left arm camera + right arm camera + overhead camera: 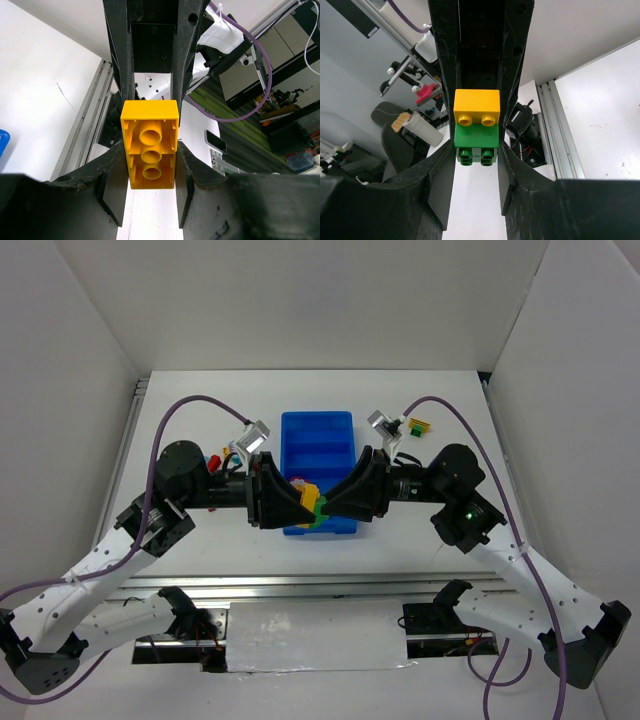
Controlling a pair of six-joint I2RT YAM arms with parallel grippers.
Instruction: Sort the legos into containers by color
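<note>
Both arms meet high over the near end of the blue tray, whose compartments are the containers. Between them is a joined pair of legos, a yellow brick stuck to a green brick. My left gripper is shut on the yellow brick, its hollow underside facing the left wrist camera. My right gripper is shut on the green brick, with the yellow brick beyond it between the other arm's fingers.
A small green and yellow lego cluster lies on the white table right of the tray's far end. Red legos lie left of the tray by the left arm. A pinkish piece shows at the tray's left wall.
</note>
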